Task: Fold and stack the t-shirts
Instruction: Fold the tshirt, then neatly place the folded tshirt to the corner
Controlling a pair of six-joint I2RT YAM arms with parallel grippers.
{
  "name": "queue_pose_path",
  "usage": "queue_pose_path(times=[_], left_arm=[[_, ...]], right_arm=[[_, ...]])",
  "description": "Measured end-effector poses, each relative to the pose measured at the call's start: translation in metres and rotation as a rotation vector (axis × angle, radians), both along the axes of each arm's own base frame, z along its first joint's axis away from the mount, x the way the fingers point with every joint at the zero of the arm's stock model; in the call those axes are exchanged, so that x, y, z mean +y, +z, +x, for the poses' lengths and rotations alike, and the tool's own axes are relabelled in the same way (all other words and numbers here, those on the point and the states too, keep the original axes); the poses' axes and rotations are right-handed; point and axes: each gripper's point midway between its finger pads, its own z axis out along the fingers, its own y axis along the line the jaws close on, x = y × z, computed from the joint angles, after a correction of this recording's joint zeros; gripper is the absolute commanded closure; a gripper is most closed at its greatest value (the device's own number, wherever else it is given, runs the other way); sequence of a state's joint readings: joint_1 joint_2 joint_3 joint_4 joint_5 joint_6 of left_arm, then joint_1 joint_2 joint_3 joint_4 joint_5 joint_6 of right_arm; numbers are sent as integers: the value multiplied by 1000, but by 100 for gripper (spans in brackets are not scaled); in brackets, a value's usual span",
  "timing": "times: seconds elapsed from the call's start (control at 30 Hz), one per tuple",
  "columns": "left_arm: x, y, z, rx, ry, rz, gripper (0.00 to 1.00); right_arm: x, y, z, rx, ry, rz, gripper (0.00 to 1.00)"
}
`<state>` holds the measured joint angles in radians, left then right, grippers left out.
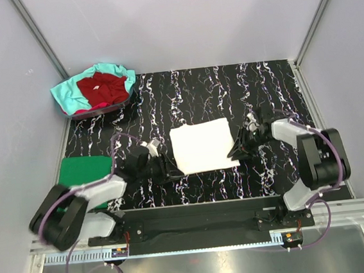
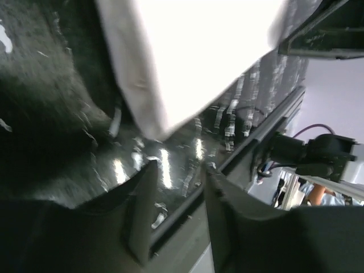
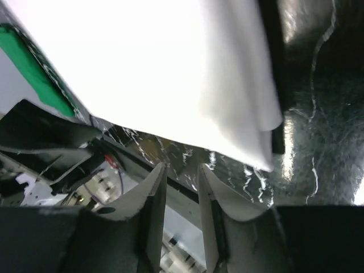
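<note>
A white t-shirt (image 1: 202,146) lies folded into a rectangle in the middle of the black marbled table (image 1: 229,87); no red print shows. My left gripper (image 1: 169,168) is low at its near-left corner, open and empty. In the left wrist view the gripper (image 2: 179,173) is just short of the shirt's corner (image 2: 193,51). My right gripper (image 1: 236,151) is at the near-right corner, open and empty. In the right wrist view it (image 3: 182,173) is just below the shirt's edge (image 3: 159,74). A folded green t-shirt (image 1: 82,169) lies at the left. Teal (image 1: 67,93) and dark red (image 1: 103,86) t-shirts are heaped at the back left.
The heap at the back left sits in a dark bin (image 1: 105,109). Grey walls and metal frame posts enclose the table on three sides. The arm mounting rail (image 1: 196,219) runs along the near edge. The green shirt also shows in the right wrist view (image 3: 28,74).
</note>
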<state>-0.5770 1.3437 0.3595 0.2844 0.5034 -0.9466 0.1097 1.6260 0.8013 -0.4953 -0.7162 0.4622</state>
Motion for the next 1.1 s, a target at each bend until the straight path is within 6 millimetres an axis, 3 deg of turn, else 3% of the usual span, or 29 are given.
queue_pose_path(times=[0.1,0.17,0.23,0.33,0.47,0.63,0.73,0.87,1.1], left_arm=[[3,42,9,-99,20,-8,42],[4,67,14,-155,33,-20,40],[8,85,19,-184,57,-17,39],[27,99,25,-188,134,4,37],[69,105,32,-151,307,38,35],[126,99,37,-61,537,97,33],[140,86,32,23,591,128,33],[144,76,24,93,597,149,33],[147,73,20,115,625,127,34]], right_arm=[[-1,39,26,-133,15,-69,49],[9,67,40,-243,63,-119,42],[34,92,42,-340,154,-159,37],[80,109,20,-441,326,-194,23],[109,96,-25,-508,535,-310,1],[132,72,-69,-725,835,-509,1],[138,50,-90,-908,1042,-666,0],[132,23,-89,-1034,1192,-868,0],[129,-4,-74,-1203,1287,-1115,15]])
